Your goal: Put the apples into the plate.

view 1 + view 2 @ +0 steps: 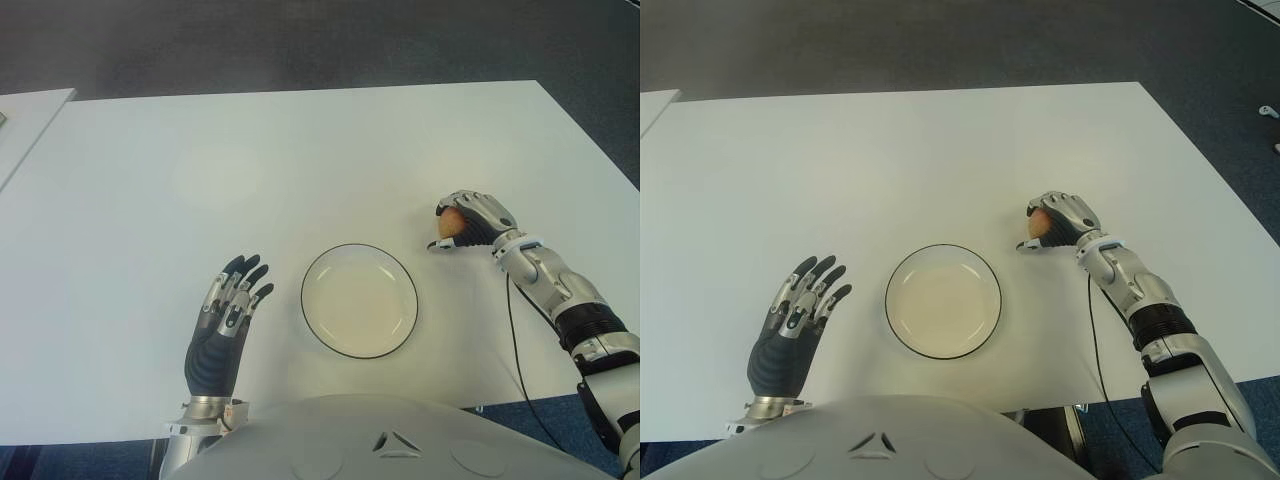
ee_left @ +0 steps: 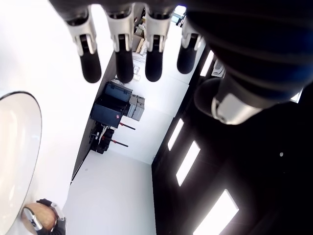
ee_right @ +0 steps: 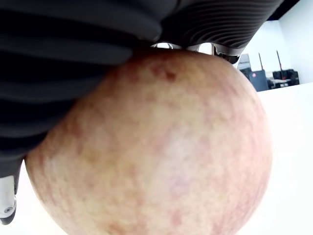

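Observation:
A round white plate [image 1: 338, 328] with a dark rim sits on the white table [image 1: 300, 160], near its front edge. To the right of the plate, my right hand [image 1: 465, 222] is curled around a red-yellow apple [image 1: 450, 223], low over the table. The apple [image 3: 156, 147] fills the right wrist view, pressed against the dark palm. My left hand [image 1: 232, 305] shows to the left of the plate, fingers spread and holding nothing. The plate holds nothing.
A second pale table edge [image 1: 25, 125] shows at the far left. Dark carpet [image 1: 300, 40] lies beyond the table. A black cable [image 1: 517, 350] runs along my right forearm over the table's front edge.

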